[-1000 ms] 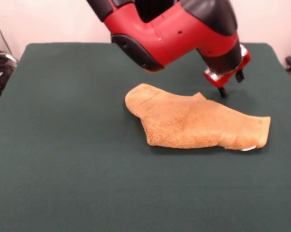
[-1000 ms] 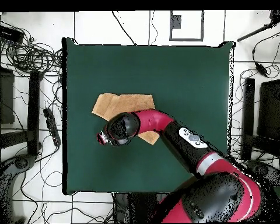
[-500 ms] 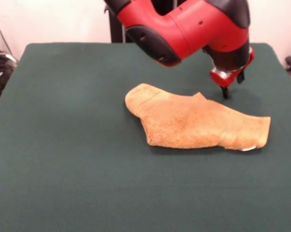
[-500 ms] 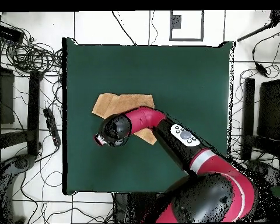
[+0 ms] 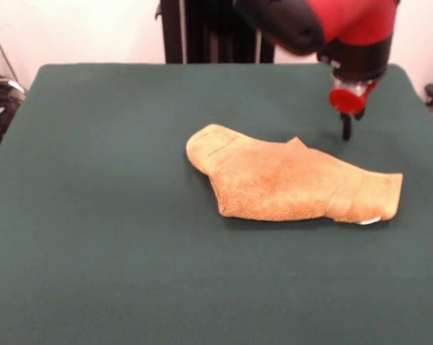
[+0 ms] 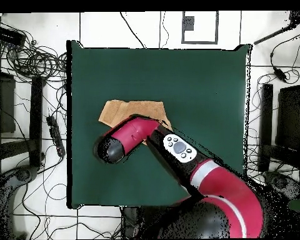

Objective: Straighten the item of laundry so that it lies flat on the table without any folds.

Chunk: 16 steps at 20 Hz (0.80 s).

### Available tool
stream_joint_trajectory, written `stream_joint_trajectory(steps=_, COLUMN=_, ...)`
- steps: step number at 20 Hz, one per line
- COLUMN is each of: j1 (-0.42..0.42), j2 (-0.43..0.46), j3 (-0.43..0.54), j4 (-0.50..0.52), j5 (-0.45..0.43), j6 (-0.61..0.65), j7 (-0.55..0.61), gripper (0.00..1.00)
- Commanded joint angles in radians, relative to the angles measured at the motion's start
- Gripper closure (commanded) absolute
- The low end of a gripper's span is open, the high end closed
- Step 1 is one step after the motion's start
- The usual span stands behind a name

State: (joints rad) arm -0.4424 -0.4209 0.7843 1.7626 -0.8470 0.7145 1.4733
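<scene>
The golden-orange towel (image 5: 288, 183) lies bunched and folded over in the middle of the dark green table (image 5: 94, 215). Its ribbed band and small white tag (image 5: 370, 221) are at its right end. My gripper (image 5: 352, 122) hangs just beyond the towel's far right part, a little above the table, open and empty, not touching the cloth. In the overhead view the arm (image 6: 137, 134) covers the lower part of the towel (image 6: 124, 111) and hides the gripper; the table (image 6: 196, 81) shows around it.
Cables and black equipment (image 6: 27, 62) lie on the floor beside the table's left edge in the overhead view. A dark stand (image 5: 202, 32) rises behind the table's far edge.
The arm has swung right in the front view and its red bulk has lifted away from over the towel. The gripper shifted slightly right. The towel has not moved.
</scene>
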Motion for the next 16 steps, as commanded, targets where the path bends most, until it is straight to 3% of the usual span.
stream_joint_trajectory(steps=1, j1=0.042, j2=-0.255, j3=0.117, j4=0.205, j5=-0.059, j6=-0.09, j7=-0.122, gripper=0.0)
stream_joint_trajectory(steps=4, j1=0.037, j2=-0.353, j3=0.151, j4=0.264, j5=-0.037, j6=-0.092, j7=-0.116, gripper=0.0)
stream_joint_trajectory(steps=7, j1=-0.044, j2=-0.477, j3=0.241, j4=0.337, j5=0.072, j6=-0.091, j7=-0.13, gripper=0.0)
stream_joint_trajectory(steps=10, j1=-0.076, j2=-0.546, j3=0.289, j4=0.369, j5=0.124, j6=-0.098, j7=-0.116, gripper=0.0)
stream_joint_trajectory(steps=12, j1=-0.033, j2=-0.444, j3=0.226, j4=0.285, j5=0.041, j6=-0.1, j7=-0.113, gripper=0.0)
stream_joint_trajectory(steps=13, j1=-0.034, j2=-0.445, j3=0.231, j4=0.288, j5=0.039, j6=-0.105, j7=-0.112, gripper=0.0)
stream_joint_trajectory(steps=16, j1=0.01, j2=-0.319, j3=0.146, j4=0.21, j5=-0.069, j6=-0.134, j7=-0.101, gripper=0.0)
